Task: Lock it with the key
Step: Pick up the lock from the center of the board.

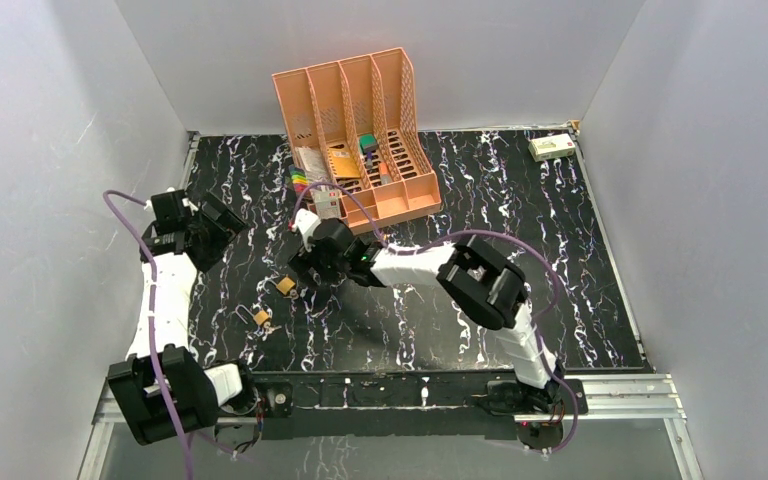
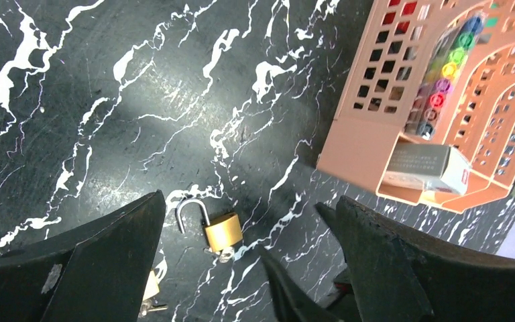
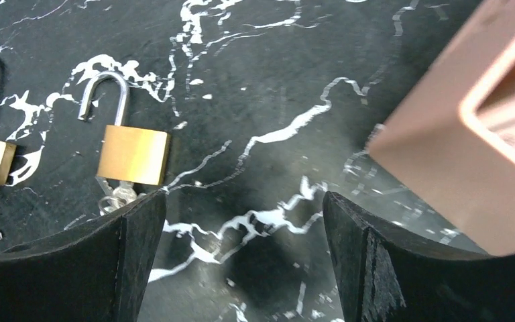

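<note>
Right pincer (image 3: 241, 215) gapes wide over the worktop (image 3: 275, 80), holding nothing. The key (image 3: 118, 195) lies just off one fingertip, at the base of an open-shackled brass padlock (image 3: 134, 154). Left pincer (image 2: 248, 208) is equally wide and empty.

Table (image 1: 580, 260): black marble-pattern top with white veining; a soft pale sheen of light shows on it in the left wrist view. Left wall (image 1: 50, 150), back wall (image 1: 480, 50), right wall (image 1: 720, 180): plain pale grey panels closing the table in on three sides. Metal rail (image 1: 620, 395): silvery, along the table's near edge. File organiser (image 1: 360, 90): peach-orange plastic, slotted dividers, standing far middle. Small pale box (image 1: 552, 148): far right corner.
</note>
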Controlling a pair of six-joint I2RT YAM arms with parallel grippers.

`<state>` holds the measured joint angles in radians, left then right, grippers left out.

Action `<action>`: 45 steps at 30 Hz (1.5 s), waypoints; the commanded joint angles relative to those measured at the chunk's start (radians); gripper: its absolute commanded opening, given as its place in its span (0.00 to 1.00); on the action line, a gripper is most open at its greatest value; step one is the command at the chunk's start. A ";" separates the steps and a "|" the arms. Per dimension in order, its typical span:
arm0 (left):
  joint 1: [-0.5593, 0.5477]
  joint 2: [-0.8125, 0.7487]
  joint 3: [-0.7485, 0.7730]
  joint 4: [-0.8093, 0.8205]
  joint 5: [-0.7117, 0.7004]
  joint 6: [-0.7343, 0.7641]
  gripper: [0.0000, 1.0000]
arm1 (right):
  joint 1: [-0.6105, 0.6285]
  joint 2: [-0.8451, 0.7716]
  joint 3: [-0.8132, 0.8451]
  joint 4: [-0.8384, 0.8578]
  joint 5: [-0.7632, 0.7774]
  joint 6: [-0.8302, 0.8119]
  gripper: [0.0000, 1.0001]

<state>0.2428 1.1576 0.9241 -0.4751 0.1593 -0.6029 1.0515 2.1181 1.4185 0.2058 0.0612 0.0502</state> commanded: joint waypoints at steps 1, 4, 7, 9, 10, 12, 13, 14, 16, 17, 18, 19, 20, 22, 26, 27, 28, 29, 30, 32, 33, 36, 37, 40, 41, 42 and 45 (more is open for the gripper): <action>0.048 -0.014 -0.044 0.047 0.040 -0.052 0.98 | 0.033 0.043 0.119 0.015 -0.055 0.007 0.94; 0.079 -0.021 -0.075 0.078 0.059 -0.065 0.98 | 0.049 0.072 0.147 0.006 -0.085 0.018 0.93; 0.096 -0.017 -0.090 0.094 0.081 -0.063 0.98 | 0.060 0.086 0.148 0.018 -0.095 0.041 0.92; 0.106 -0.015 -0.095 0.099 0.091 -0.061 0.98 | 0.066 0.096 0.150 0.027 -0.104 0.057 0.91; 0.109 -0.015 -0.100 0.106 0.094 -0.061 0.98 | 0.069 0.102 0.153 0.030 -0.108 0.063 0.90; 0.114 -0.013 -0.111 0.118 0.103 -0.064 0.98 | 0.076 0.121 0.171 0.024 -0.108 0.070 0.88; 0.115 -0.013 -0.114 0.124 0.109 -0.064 0.98 | 0.079 0.133 0.184 0.014 -0.102 0.073 0.87; 0.117 -0.011 -0.117 0.127 0.113 -0.066 0.98 | 0.082 0.146 0.199 -0.002 -0.097 0.075 0.85; 0.120 -0.007 -0.116 0.125 0.121 -0.064 0.98 | 0.085 0.163 0.216 -0.008 -0.089 0.081 0.84; 0.121 -0.007 -0.117 0.126 0.121 -0.062 0.98 | 0.086 0.168 0.220 -0.008 -0.081 0.083 0.83; 0.122 -0.007 -0.118 0.128 0.120 -0.063 0.98 | 0.087 0.174 0.223 -0.010 -0.072 0.085 0.82; 0.122 -0.008 -0.120 0.130 0.121 -0.063 0.98 | 0.088 0.180 0.229 -0.014 -0.068 0.089 0.82; 0.124 -0.009 -0.122 0.131 0.123 -0.063 0.98 | 0.088 0.184 0.234 -0.021 -0.036 0.093 0.81; 0.125 -0.007 -0.121 0.132 0.126 -0.060 0.98 | 0.090 0.189 0.239 -0.031 -0.014 0.102 0.77; 0.126 -0.003 -0.122 0.137 0.128 -0.060 0.98 | 0.090 0.186 0.233 -0.038 0.017 0.111 0.67; 0.125 -0.001 -0.122 0.138 0.129 -0.059 0.98 | 0.091 0.185 0.229 -0.041 0.026 0.112 0.67; 0.125 0.000 -0.121 0.138 0.129 -0.060 0.98 | 0.093 0.182 0.226 -0.043 0.033 0.114 0.67; 0.126 0.002 -0.120 0.138 0.130 -0.060 0.98 | 0.095 0.179 0.220 -0.045 0.038 0.114 0.67; 0.125 0.003 -0.120 0.139 0.129 -0.059 0.98 | 0.099 0.175 0.213 -0.045 0.047 0.110 0.67; 0.125 0.005 -0.122 0.146 0.129 -0.058 0.98 | 0.108 0.170 0.199 -0.039 0.063 0.102 0.68; 0.126 0.008 -0.123 0.148 0.129 -0.060 0.98 | 0.112 0.168 0.194 -0.037 0.068 0.098 0.68; 0.127 0.017 -0.122 0.151 0.136 -0.060 0.98 | 0.129 0.170 0.188 -0.041 0.092 0.083 0.68; 0.126 0.019 -0.121 0.152 0.135 -0.060 0.98 | 0.135 0.170 0.187 -0.044 0.100 0.076 0.68; 0.127 0.020 -0.120 0.154 0.133 -0.059 0.98 | 0.149 0.169 0.178 -0.045 0.123 0.063 0.69; 0.127 0.022 -0.120 0.155 0.131 -0.058 0.98 | 0.152 0.168 0.172 -0.044 0.128 0.062 0.70; 0.127 0.023 -0.119 0.155 0.132 -0.058 0.98 | 0.153 0.164 0.167 -0.041 0.127 0.062 0.70; 0.127 0.027 -0.120 0.157 0.134 -0.057 0.98 | 0.153 0.157 0.144 -0.027 0.126 0.065 0.67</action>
<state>0.3630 1.1881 0.8085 -0.3252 0.2726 -0.6655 1.1946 2.2971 1.6039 0.1947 0.1776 0.1181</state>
